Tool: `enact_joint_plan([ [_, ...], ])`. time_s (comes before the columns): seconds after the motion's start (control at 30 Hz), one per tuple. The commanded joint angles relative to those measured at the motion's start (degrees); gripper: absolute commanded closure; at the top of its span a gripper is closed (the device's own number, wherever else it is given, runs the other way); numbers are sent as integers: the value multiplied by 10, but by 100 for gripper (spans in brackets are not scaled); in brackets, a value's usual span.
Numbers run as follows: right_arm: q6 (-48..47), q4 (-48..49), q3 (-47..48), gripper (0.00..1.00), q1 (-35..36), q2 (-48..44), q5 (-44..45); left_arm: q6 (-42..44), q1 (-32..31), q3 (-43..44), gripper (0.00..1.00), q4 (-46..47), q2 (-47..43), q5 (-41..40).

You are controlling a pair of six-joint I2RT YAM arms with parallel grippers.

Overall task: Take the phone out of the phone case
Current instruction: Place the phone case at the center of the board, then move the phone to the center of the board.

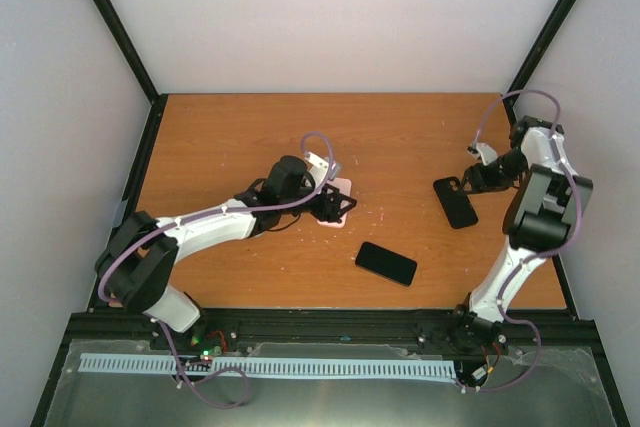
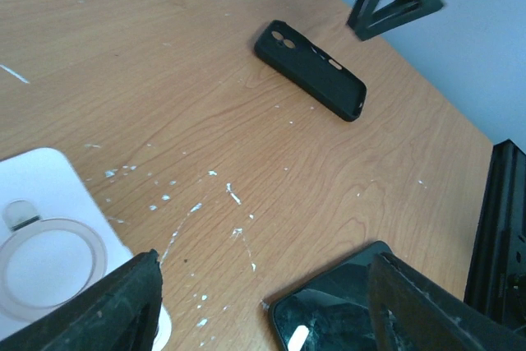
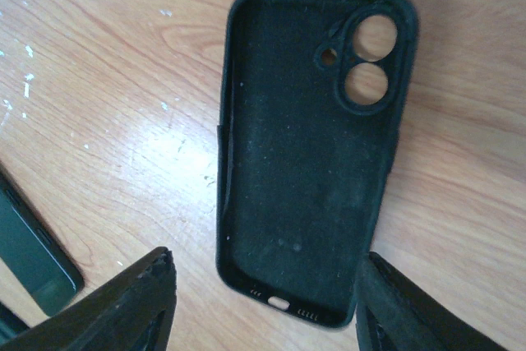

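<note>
An empty matte black rubbery phone case (image 3: 312, 162), with rounded corners and two camera holes, lies hollow side up on the wooden tabletop (image 3: 99, 80) beneath my right end effector (image 3: 265, 289), fingers spread wide. The glossy black phone (image 1: 386, 263) lies apart.

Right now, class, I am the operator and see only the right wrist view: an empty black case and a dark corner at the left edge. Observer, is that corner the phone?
Observer: Yes. In the top view the whole black phone lies flat on the table, apart from the black case.
Operator: Where is the left arm?
Observer: The left end effector hangs over a white item marked with a ring, left of the phone in the top view.
Operator: Is it holding that?
Observer: No. In the left wrist view its fingers are spread wide with nothing between them.
</note>
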Motion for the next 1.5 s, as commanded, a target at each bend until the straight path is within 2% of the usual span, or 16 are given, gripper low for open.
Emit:
enact_joint_plan([
  [0.0, -32, 70, -78, 33, 26, -156, -15, 18, 1, 47, 29, -84, -52, -52],
  [0.03, -47, 80, -109, 32, 45, -189, -13, 21, 3, 55, 27, -112, -59, -68],
  [0.17, -79, 141, -257, 8, 180, -333, 32, 36, 8, 108, 21, -221, -79, -121],
  [0.2, -81, 159, -280, 2, 212, -358, 41, 44, 10, 117, 17, -241, -86, -142],
  [0.23, -83, 177, -316, 0, 246, -394, 46, 49, 15, 124, 7, -257, -94, -168],
  [0.27, -83, 191, -340, 0, 278, -419, 51, 51, 22, 129, 1, -271, -103, -200],
  [0.4, -60, 223, -386, 0, 394, -448, 82, 76, 74, 117, 1, -275, -148, -267],
  [0.53, -24, 239, -396, 0, 467, -413, 103, 104, 88, 39, 0, -199, -200, -345],
  [0.63, 1, 247, -386, 0, 502, -375, 100, 110, 102, 11, 1, -162, -208, -372],
  [0.73, 21, 260, -381, 0, 547, -346, 109, 110, 113, 9, 1, -164, -205, -379],
  [0.87, 59, 289, -382, 0, 593, -319, 144, 112, 113, 5, 1, -158, -208, -366],
  [0.93, 94, 314, -386, 0, 607, -304, 187, 111, 114, 4, 1, -156, -208, -369],
  [1.07, 112, 331, -392, 0, 612, -282, 220, 112, 115, 1, 1, -150, -209, -369],
  [1.3, 116, 314, -407, 0, 625, -280, 179, 113, 116, -5, 1, -150, -205, -365],
  [1.47, 120, 308, -423, 0, 638, -262, 181, 123, 116, 0, 1, -154, -199, -351],
])
